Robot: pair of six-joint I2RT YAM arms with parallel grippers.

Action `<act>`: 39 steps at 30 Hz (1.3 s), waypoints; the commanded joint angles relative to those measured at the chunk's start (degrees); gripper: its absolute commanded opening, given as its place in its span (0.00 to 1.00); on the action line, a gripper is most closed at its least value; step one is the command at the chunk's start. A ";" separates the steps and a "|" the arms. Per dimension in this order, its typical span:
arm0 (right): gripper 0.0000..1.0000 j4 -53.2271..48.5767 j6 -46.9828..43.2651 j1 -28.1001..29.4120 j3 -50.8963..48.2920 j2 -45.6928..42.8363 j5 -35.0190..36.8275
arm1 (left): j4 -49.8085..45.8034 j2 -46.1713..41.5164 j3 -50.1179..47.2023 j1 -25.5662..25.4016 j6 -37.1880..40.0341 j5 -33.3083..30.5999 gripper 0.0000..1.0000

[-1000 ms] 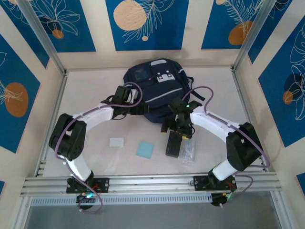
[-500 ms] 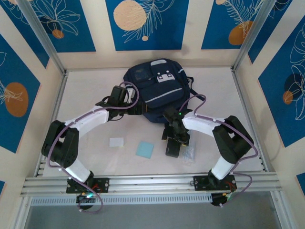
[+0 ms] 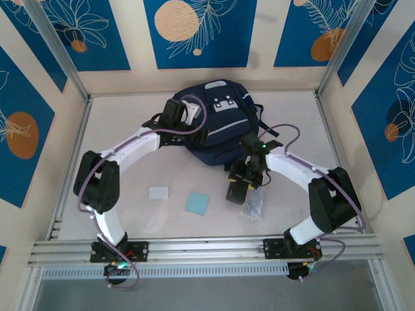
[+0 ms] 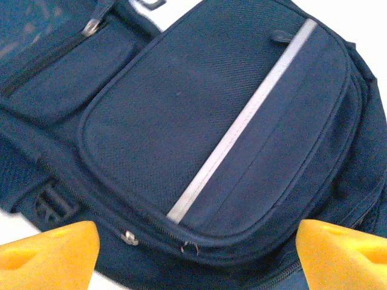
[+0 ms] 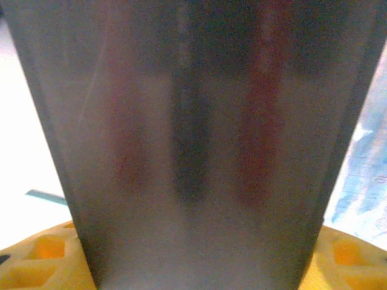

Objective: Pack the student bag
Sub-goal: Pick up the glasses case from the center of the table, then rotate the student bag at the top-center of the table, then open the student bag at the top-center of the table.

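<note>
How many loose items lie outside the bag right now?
4: a white card, a light blue square right of it, a dark case at the right gripper, a clear packet beside the case. More may be hidden.

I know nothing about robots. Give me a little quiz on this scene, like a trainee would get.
1. True or false: the left gripper hangs over the student bag, fingers apart.
2. In the top view, the white card lies ___ of the light blue square.
3. The right gripper has its fingers either side of: A dark box, B white card, C light blue square?
Key: 1 true; 2 left; 3 A.
</note>
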 commanded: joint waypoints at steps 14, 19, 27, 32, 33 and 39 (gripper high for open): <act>0.39 0.83 -9.28 -25.13 3.03 -9.02 -18.35 | -9.40 20.56 23.61 -7.95 13.87 2.42 0.86; 0.37 2.50 -9.04 -25.71 -1.53 -9.61 -27.49 | -7.12 23.01 26.64 -9.38 10.53 3.88 0.88; 0.37 -1.23 -10.52 -27.02 -4.76 -13.61 -24.18 | -5.95 26.94 30.50 -11.50 8.15 5.04 0.87; 0.37 -2.06 -12.22 -32.00 -3.15 -14.26 -19.46 | -5.66 29.61 31.57 -13.07 8.38 4.11 0.87; 0.37 -1.77 -12.50 -33.24 -2.96 -14.30 -18.94 | -5.22 30.11 31.53 -13.34 8.42 3.68 0.87; 0.37 1.95 -12.03 -39.07 -4.15 -15.13 -21.87 | -3.85 34.68 33.40 -13.87 7.60 -6.88 0.85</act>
